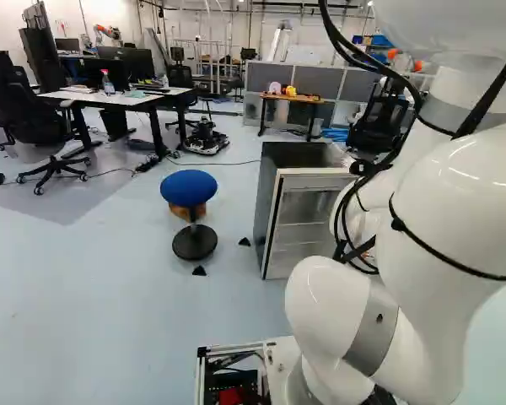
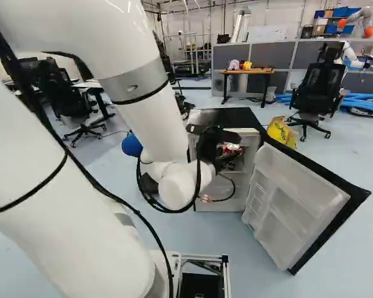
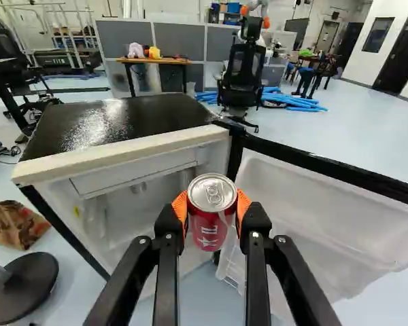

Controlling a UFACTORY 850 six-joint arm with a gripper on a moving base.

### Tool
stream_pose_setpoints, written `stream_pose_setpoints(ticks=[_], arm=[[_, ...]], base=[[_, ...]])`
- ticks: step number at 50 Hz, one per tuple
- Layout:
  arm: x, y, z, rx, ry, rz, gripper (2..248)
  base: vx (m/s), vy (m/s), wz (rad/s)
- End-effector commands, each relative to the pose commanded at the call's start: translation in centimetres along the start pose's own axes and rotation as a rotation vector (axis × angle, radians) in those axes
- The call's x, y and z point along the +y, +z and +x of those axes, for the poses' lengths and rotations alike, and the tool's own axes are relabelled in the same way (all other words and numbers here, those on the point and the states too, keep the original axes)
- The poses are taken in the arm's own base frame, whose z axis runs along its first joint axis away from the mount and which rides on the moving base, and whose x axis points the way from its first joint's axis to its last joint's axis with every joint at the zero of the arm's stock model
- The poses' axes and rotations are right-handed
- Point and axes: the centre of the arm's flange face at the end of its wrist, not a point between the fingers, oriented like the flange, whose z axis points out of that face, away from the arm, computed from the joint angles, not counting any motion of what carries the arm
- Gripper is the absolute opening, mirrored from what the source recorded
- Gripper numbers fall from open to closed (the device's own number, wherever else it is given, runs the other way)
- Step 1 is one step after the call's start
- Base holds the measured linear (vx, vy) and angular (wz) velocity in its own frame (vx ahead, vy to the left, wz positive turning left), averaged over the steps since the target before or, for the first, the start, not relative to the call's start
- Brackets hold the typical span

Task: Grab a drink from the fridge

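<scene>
1. Pinching a red can [image 3: 211, 210]: the gripper [image 2: 230, 151] has an orange pad against each side of it. Fingers stand a can's width apart, so part open, not pressed together.
2. Can position: silver top faces the wrist camera, red side below. It lines up with the opening of the fridge [image 1: 270, 198], near the door side. Can't tell how far in or out it sits.
3. Wrist view gives the clear look at can and both pads. Right base view gets only a partly covered bit of red at the fingers; in the left base view the arm covers all that.
4. Fridge door [image 2: 292, 205] swung wide in right base and wrist views; arm hides it in left base.
5. Left base view has the whole stool [image 1: 189, 187], blue seat and round black foot. Right base catches part of the seat, wrist view mostly the foot.
6. Yellow bag [image 2: 281, 131] beside the fridge: plain only in right base.
</scene>
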Motion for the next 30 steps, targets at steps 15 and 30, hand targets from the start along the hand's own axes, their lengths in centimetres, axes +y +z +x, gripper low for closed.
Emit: stream_pose_setpoints(ticks=[15,30], arm=[[-0.6,-1.1,0.5,-0.01,-0.049,0.05,93],[-1.0,-1.8,1.0,-0.028,-0.104,0.096,93]], base=[[0.0,0.0,0.0],[0.0,0.0,0.0]])
